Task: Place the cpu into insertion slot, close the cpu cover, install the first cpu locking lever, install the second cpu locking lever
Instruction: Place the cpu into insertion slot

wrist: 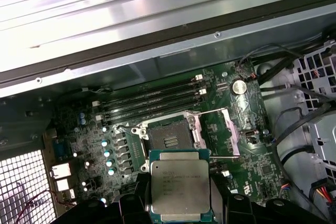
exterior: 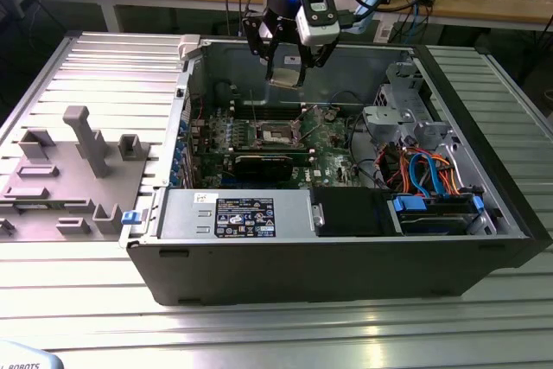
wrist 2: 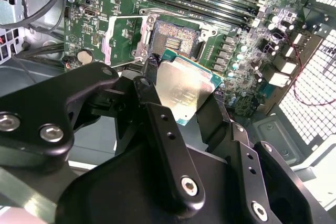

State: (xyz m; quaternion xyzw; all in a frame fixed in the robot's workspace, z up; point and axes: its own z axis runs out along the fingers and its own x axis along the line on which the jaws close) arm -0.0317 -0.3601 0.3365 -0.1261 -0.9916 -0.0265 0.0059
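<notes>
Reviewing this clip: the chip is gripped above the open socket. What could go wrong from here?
1. The cpu hangs in the pincer above the insertion slot, not touching it. If it goes down off-square, it might seat crooked or slip from the grip.
2. The cpu cover stands open right beside the slot, so the chip's edge or a finger might catch on it on the way down.

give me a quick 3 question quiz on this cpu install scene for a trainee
1. True or false: the cpu already sits in the insertion slot.
2. What does the pincer hold? A) the cpu B) a blue cable C) nothing
3. Fill in: the cpu cover stands ___ (open or closed).

Key: 1 false, it hangs above the board. 2 A. 3 open.
</notes>
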